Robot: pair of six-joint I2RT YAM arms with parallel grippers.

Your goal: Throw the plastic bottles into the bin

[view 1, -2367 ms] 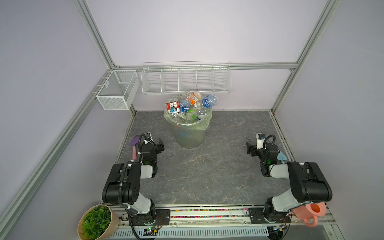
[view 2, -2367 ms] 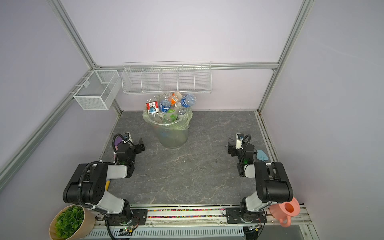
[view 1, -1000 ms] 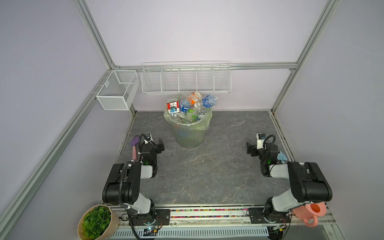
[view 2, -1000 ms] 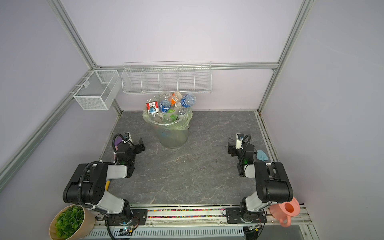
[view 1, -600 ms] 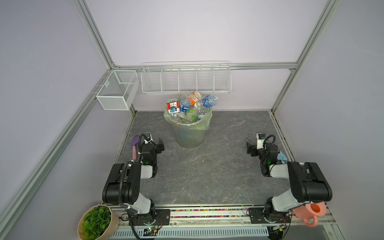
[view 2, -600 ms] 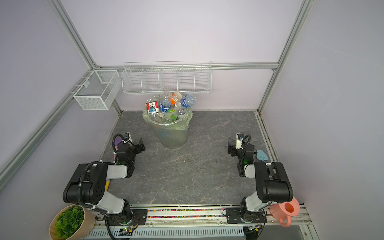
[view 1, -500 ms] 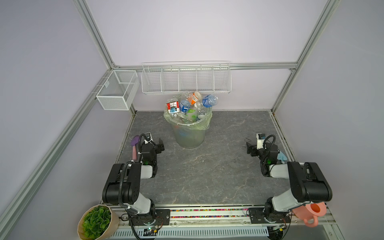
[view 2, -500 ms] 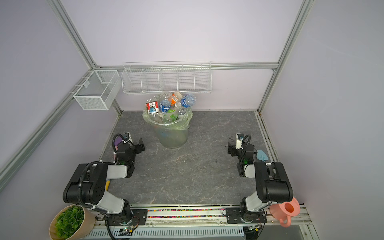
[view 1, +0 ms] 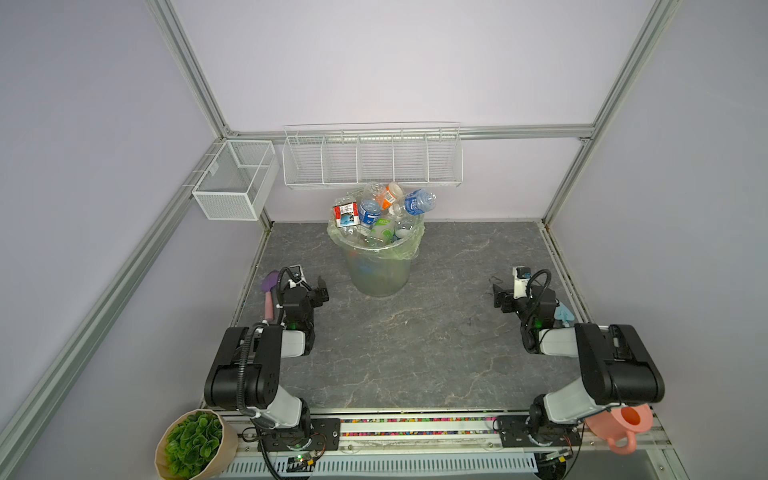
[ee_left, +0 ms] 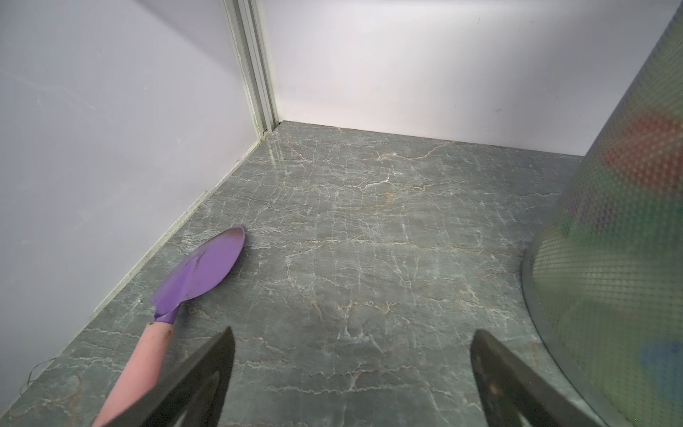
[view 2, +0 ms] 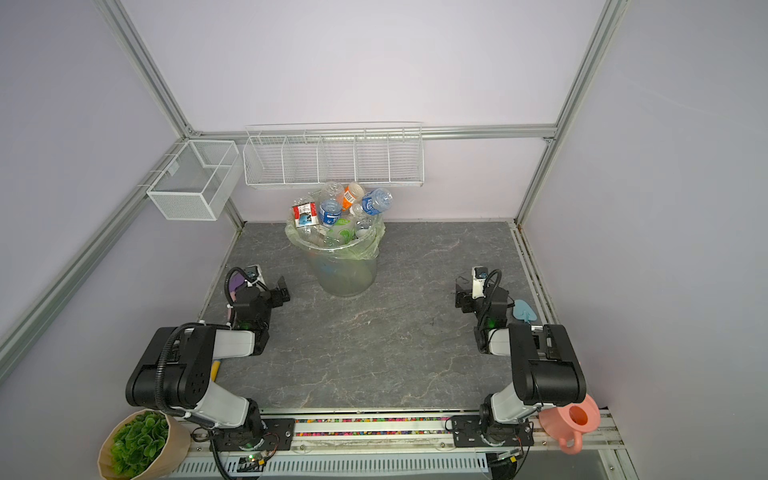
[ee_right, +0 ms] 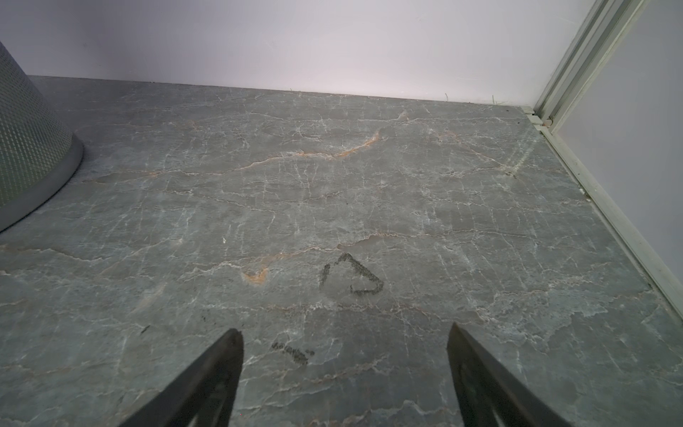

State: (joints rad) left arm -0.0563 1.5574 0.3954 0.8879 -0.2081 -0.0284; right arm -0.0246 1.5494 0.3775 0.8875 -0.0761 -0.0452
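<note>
The bin (view 1: 378, 270) (view 2: 347, 270) stands at the back middle of the grey floor. Several plastic bottles (view 1: 368, 210) (view 2: 330, 212) are heaped in it above the rim; one with a blue label (view 1: 415, 203) lies on top. No bottle lies on the floor in both top views. My left gripper (view 1: 320, 291) (view 2: 282, 291) rests low, left of the bin, open and empty. In the left wrist view the left gripper (ee_left: 353, 332) has the bin's wall (ee_left: 610, 258) close beside it. My right gripper (view 1: 500, 299) (ee_right: 343, 329) is open over bare floor, far right of the bin (ee_right: 26, 148).
A purple trowel with a pink handle (view 1: 270, 295) (ee_left: 199, 273) lies by the left wall beside my left arm. White wire baskets (view 1: 372, 160) (view 1: 235, 178) hang on the back rail. A potted plant (view 1: 193, 444) and a pink watering can (view 1: 623, 428) sit at the front corners.
</note>
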